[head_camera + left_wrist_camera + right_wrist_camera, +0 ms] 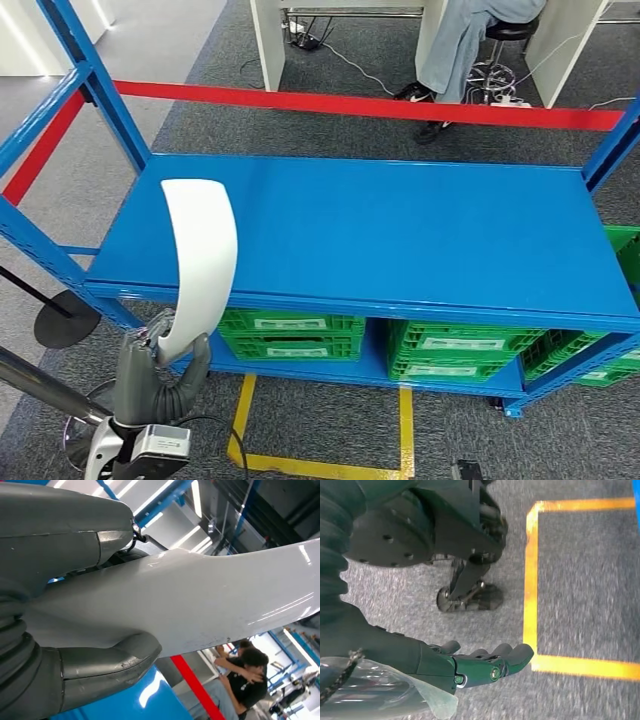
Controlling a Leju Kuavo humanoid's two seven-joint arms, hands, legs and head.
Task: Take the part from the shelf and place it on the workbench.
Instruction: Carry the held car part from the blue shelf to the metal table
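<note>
A long curved white part [198, 262] stands upright in front of the blue shelf [377, 230], at its left end. My left hand [155, 378] grips the part by its lower end, below the shelf's front edge. In the left wrist view the grey thumb [109, 666] and fingers [68, 525] clamp the white part [211, 600] from both sides. My right hand [478, 664] hangs over the grey carpet, its dark fingers stretched out and apart, holding nothing.
The shelf's top board is bare. Green crates [290, 335] sit on the lower level. Yellow tape [317, 462] marks the floor in front. A red barrier tape [362, 103] runs behind the shelf, and a seated person [460, 45] is beyond it by white desks.
</note>
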